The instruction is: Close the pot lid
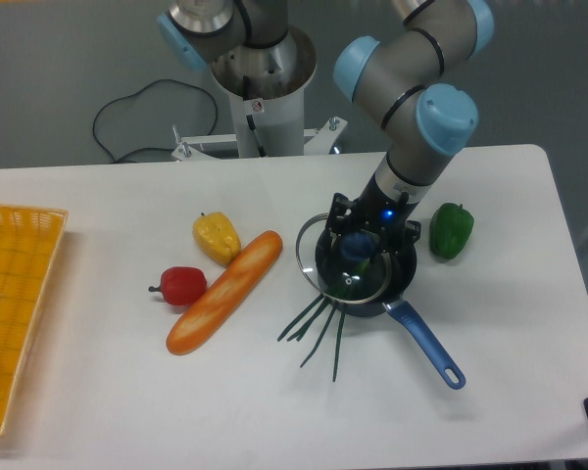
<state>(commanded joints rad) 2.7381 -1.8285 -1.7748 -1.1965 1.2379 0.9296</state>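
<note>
On the table (490,392), right of centre, the end effector (361,243) grips the lid (341,262) by its blue knob, holding it over the pot (397,279), shifted slightly left. A green pepper (452,230) lies near.

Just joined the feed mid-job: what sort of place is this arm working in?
Most likely a robotics lab bench, not a real kitchen: a plain white table, the arm's pedestal base bolted at its far edge, and toy-looking food such as the baguette and green pepper.

baguette (224,292) | peppers: yellow (217,237), red (182,285), green (451,230) | basket (15,313) (far left)
</note>
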